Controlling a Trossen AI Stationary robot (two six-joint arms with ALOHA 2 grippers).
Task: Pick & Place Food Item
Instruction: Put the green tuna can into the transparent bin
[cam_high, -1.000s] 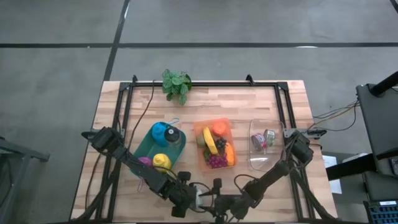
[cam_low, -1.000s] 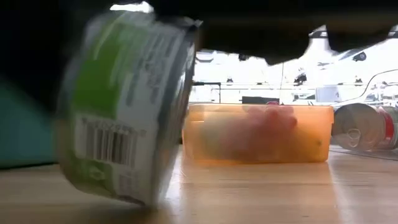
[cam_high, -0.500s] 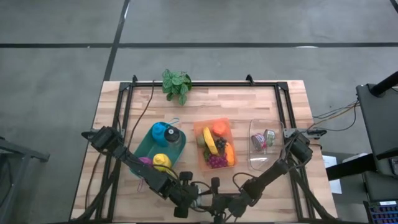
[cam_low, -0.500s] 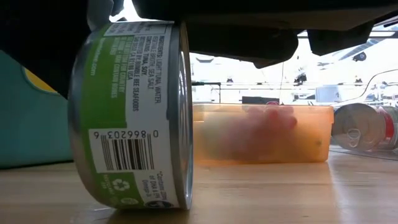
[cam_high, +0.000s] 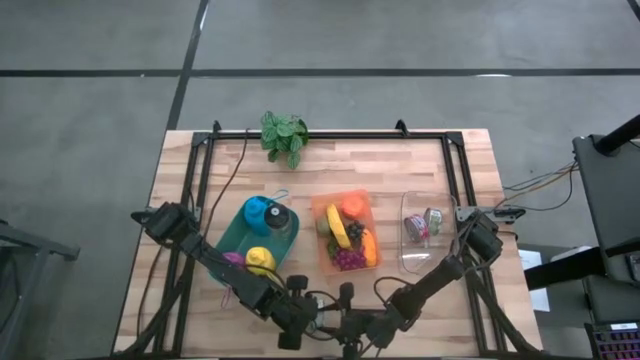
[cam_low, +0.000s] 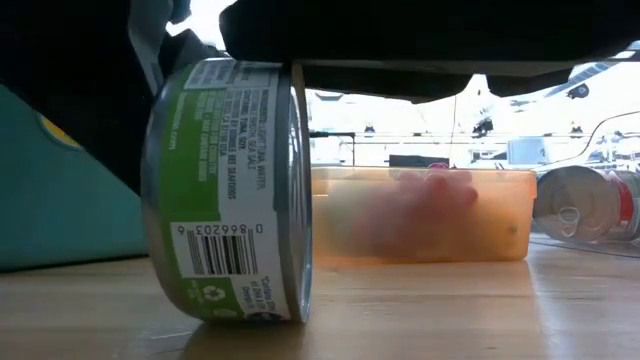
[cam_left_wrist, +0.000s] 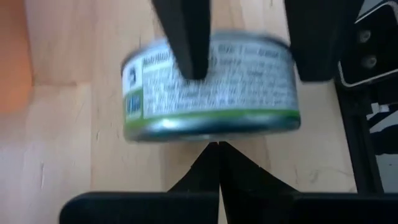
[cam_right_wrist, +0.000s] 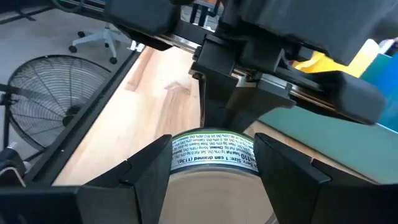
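A flat tin can (cam_low: 225, 190) with a green and white label stands on its rim on the wooden table, close to the near edge. Its flat ends face left and right. My right gripper (cam_right_wrist: 213, 142) reaches in from the right and is shut on the can (cam_right_wrist: 214, 152). My left gripper (cam_left_wrist: 218, 146) is shut. It slants down from the left, its tips at the rim of the can (cam_left_wrist: 211, 87). In the high view both grippers (cam_high: 318, 318) (cam_high: 352, 322) meet at the near edge and hide the can. My left gripper's shut fingertips stand at the silver rim (cam_left_wrist: 214, 134) of the can's left flat end; I cannot tell whether they touch it. My right gripper has the can's curved wall (cam_right_wrist: 177, 155) pinched between its two fingers (cam_right_wrist: 149, 174), high on the can. The fingers come almost level from the table's right. The can stands upright on its rim on the table.
Behind the can are an orange container (cam_low: 420, 215) of fruit in the middle, a clear bin (cam_high: 425, 240) with tins on the right, and a teal tray (cam_high: 258, 235) with blue and yellow items on the left. A small plant (cam_high: 284, 135) stands at the far edge.
A second ago the can was tilted and blurred. It now stands upright on its rim on the table and has shifted a little toward the table's right. Both arms have stayed at the near edge.
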